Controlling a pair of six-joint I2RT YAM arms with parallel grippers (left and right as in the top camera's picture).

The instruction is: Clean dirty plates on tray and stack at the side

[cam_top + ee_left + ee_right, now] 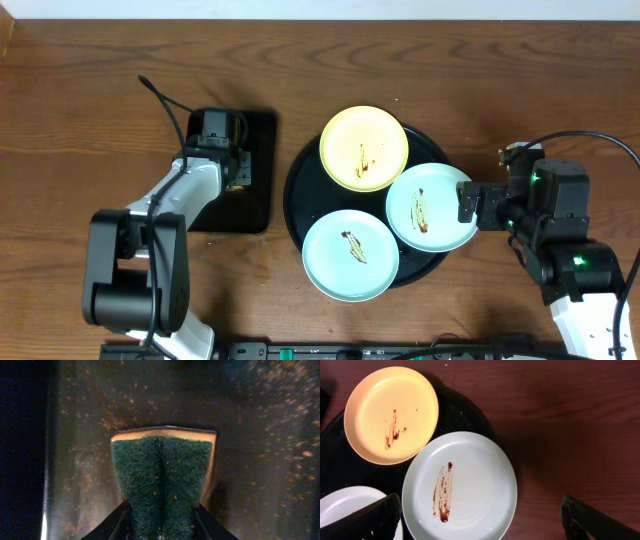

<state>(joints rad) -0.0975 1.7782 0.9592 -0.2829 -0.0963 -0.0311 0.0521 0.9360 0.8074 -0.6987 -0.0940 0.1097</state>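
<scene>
Green sponge (162, 480) pinched tight in left tool (162, 527), lower centre, over rectangular tray (260, 435). Right tool (470, 203) gaping, empty, beside mint plate (430, 207) overhanging round tray (298, 190) at right. Yellow plate (363, 147), other mint plate (350, 254) mid-frame, all smeared. Risk: nudging the overhanging one onto worktop (100, 100); sponge buckling under scrubbing.

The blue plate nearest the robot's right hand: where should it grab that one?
By its outer rim, on the right. The mint-blue plate is shallow and flat, and that edge sticks out past the black tray, facing the open right gripper. Coming in from the right, one finger could probably slip under the rim and one over it.
</scene>
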